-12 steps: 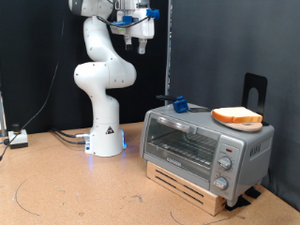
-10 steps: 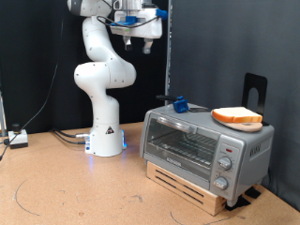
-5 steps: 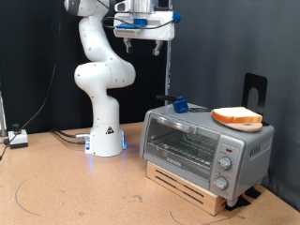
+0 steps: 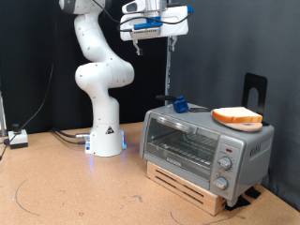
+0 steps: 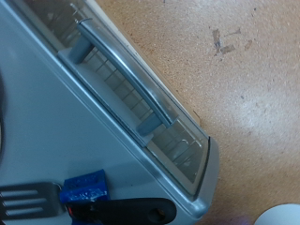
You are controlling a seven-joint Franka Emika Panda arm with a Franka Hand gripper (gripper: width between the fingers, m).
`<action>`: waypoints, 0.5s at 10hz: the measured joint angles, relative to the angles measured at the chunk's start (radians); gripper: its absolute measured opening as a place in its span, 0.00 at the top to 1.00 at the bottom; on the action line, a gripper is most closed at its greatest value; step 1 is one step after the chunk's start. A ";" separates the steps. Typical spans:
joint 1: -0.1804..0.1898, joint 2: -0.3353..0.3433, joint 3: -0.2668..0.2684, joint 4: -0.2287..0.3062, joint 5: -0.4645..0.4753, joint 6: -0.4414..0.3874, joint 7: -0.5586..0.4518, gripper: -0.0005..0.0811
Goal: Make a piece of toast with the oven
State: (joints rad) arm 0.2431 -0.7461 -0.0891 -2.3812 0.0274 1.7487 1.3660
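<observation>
hand (image 4: 172, 41) now farther right, above oven (image 4: 205, 143)

Brushed silver metal oven (image 4: 202, 142) with glossy glass door, on slatted pale wooden base (image 4: 187, 188).

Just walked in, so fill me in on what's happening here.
The gripper hangs high in the air, up and to the exterior view's left of the oven, holding nothing. The oven's door is shut. The piece of toast sits on a wooden plate on the oven's roof, beside a spatula.
</observation>
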 joint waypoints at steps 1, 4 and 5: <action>0.006 -0.001 -0.004 -0.001 0.020 0.015 -0.028 0.00; 0.096 0.007 -0.054 0.005 0.074 0.046 -0.348 0.00; 0.125 0.020 -0.061 0.008 0.062 0.047 -0.453 0.00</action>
State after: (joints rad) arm 0.3677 -0.7266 -0.1496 -2.3730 0.0899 1.7953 0.9133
